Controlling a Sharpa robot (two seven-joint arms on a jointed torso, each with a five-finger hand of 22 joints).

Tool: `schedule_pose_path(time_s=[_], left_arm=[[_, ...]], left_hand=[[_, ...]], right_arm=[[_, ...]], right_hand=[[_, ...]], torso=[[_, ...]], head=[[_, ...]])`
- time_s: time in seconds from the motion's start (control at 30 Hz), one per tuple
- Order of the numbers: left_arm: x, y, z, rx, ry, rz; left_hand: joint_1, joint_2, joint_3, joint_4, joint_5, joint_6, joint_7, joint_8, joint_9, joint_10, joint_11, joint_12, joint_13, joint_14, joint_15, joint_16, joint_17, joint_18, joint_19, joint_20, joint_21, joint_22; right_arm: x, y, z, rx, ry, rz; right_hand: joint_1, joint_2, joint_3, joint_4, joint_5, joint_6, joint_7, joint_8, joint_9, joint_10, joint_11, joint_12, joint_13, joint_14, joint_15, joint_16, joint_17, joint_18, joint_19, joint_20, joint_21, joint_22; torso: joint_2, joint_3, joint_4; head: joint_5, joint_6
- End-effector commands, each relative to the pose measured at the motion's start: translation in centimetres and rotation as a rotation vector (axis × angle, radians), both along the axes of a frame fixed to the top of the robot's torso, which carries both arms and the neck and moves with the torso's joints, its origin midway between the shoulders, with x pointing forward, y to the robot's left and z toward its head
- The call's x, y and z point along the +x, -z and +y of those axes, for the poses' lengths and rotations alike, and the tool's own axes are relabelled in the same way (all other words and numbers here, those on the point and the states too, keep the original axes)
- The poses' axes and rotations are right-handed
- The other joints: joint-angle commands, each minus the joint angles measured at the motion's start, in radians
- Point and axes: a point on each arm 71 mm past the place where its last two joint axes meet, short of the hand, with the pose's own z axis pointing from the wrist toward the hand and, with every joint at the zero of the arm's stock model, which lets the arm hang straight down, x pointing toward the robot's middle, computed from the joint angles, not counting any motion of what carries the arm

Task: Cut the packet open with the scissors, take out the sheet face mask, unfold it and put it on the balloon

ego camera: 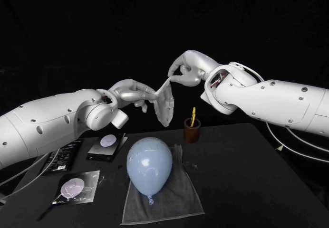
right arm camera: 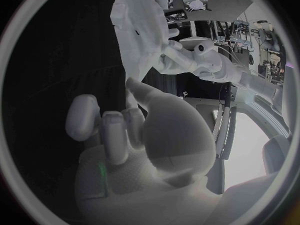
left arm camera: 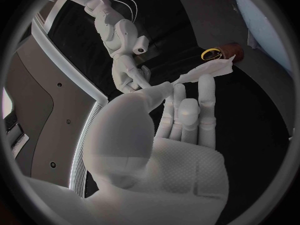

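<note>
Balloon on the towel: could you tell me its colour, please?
Pale blue balloon, best in head view.

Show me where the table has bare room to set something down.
Bare table lies right of the towel, between the cup and the near edge. The left side is crowded: packets and a small tray beside the balloon. The left hand and right hand hold the mask aloft.

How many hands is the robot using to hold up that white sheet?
2. The left hand grips the sheet face mask at its side edge; the right hand pinches its top corner.
</note>
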Motion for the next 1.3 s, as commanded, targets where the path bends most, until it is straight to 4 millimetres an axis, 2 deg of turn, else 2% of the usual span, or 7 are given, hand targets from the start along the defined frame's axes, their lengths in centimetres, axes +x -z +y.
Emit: schedule_pose_path(time_s=[0.03, 0.3, 0.53, 1.1, 1.17, 1.23, 1.3], left_arm=[[-0.2, -0.1, -0.4, -0.014, 0.03, 0.012], [0.0, -0.1, -0.1, -0.017, 0.005, 0.004], [0.1, -0.1, 0.3, -0.015, -0.021, -0.012], [0.4, 1.5, 0.6, 0.065, -0.078, -0.023], [0.4, 1.9, 0.7, 0.071, -0.086, -0.022], [0.3, 2.4, 0.7, 0.076, -0.087, -0.024], [0.1, 2.9, 0.6, 0.078, -0.082, -0.031]], left_hand=[[-0.015, -0.006, -0.021, 0.009, 0.002, -0.01, 0.0, -0.008, 0.009, -0.01, 0.002, -0.005, -0.001, -0.006, 0.002, -0.004, -0.002, 0.013, -0.006, 0.004, -0.008, -0.003], [-0.058, -0.072, -0.1, 0.048, 0.002, -0.041, 0.017, -0.049, -0.025, -0.046, 0.021, -0.016, -0.005, -0.028, 0.018, -0.009, -0.023, 0.012, -0.007, 0.017, -0.027, -0.017], [-0.056, -0.079, -0.121, 0.064, 0.002, -0.043, 0.023, -0.061, -0.037, -0.057, 0.027, -0.023, -0.01, -0.033, 0.024, -0.008, -0.025, 0.013, -0.005, 0.024, -0.035, -0.023], [-0.055, -0.131, -0.219, 0.119, 0.002, -0.069, 0.037, -0.096, -0.069, -0.085, 0.038, -0.028, -0.017, -0.043, 0.034, -0.005, -0.036, 0.014, 0.007, 0.033, -0.052, -0.038], [-0.045, -0.136, -0.237, 0.125, 0.002, -0.077, 0.042, -0.101, -0.072, -0.107, 0.044, -0.038, -0.022, -0.078, 0.039, -0.021, -0.079, 0.013, 0.004, 0.037, -0.059, -0.043], [-0.016, -0.134, -0.272, 0.134, 0.003, -0.095, 0.056, -0.108, -0.078, -0.17, 0.064, -0.075, -0.043, -0.256, 0.058, -0.117, -0.266, 0.01, -0.036, 0.053, -0.106, -0.068], [0.008, -0.129, -0.302, 0.14, 0.002, -0.102, 0.064, -0.107, -0.079, -0.199, 0.076, -0.095, -0.059, -0.308, 0.074, -0.157, -0.288, 0.01, -0.065, 0.069, -0.154, -0.096]], right_arm=[[0.0, -0.2, -0.1, 0.053, 0.012, 0.01], [-0.1, -0.1, -0.1, 0.066, 0.01, 0.039], [-0.2, 0.0, 0.0, 0.077, 0.007, 0.057], [0.0, 0.0, -0.2, 0.185, 0.042, 0.1], [0.0, 0.0, -0.3, 0.196, 0.049, 0.103], [0.1, 0.0, -0.4, 0.208, 0.057, 0.106], [0.1, 0.0, -0.5, 0.221, 0.063, 0.111]], right_hand=[[0.003, 0.001, 0.006, -0.001, 0.005, 0.006, 0.0, 0.006, 0.003, 0.037, -0.005, 0.002, 0.139, 0.07, -0.007, 0.002, 0.197, -0.003, 0.008, 0.0, 0.006, 0.0], [0.003, 0.001, 0.006, -0.001, 0.005, 0.006, 0.0, 0.006, 0.003, 0.037, -0.005, 0.002, 0.139, 0.07, -0.007, 0.002, 0.197, -0.003, 0.008, 0.0, 0.006, 0.0], [0.004, 0.001, 0.008, -0.002, 0.005, 0.005, -0.001, 0.007, 0.004, 0.037, -0.006, 0.003, 0.14, 0.07, -0.008, 0.002, 0.197, -0.002, 0.007, -0.001, 0.005, 0.0], [0.005, 0.001, 0.012, -0.003, 0.005, 0.004, -0.001, 0.009, 0.005, 0.036, -0.006, 0.0, 0.137, 0.07, -0.009, 0.002, 0.196, -0.002, 0.007, -0.001, 0.004, -0.001], [0.005, 0.001, 0.012, -0.003, 0.005, 0.004, -0.001, 0.009, 0.005, 0.036, -0.006, 0.0, 0.137, 0.07, -0.009, 0.002, 0.196, -0.002, 0.007, -0.001, 0.004, -0.001], [0.005, 0.001, 0.013, -0.004, 0.005, 0.003, -0.001, 0.01, 0.005, 0.036, -0.006, 0.0, 0.137, 0.07, -0.009, 0.001, 0.195, -0.002, 0.007, -0.002, 0.003, -0.002], [0.005, 0.001, 0.013, -0.004, 0.005, 0.003, -0.001, 0.01, 0.005, 0.036, -0.006, 0.0, 0.137, 0.07, -0.009, 0.001, 0.195, -0.002, 0.007, -0.002, 0.003, -0.002]], torso=[[0.001, -0.0001, 0.0003], [0.0, 0.0005, -0.0004], [0.001, 0.0002, -0.0003], [0.001, -0.0006, 0.0012], [0.001, -0.0005, 0.0018], [0.001, -0.0008, 0.0015], [0.001, -0.001, 0.0007]], head=[[0.0, 0.005], [-0.001, 0.006], [-0.004, 0.005], [-0.009, 0.0], [-0.009, 0.0], [-0.01, 0.0], [-0.009, 0.0]])
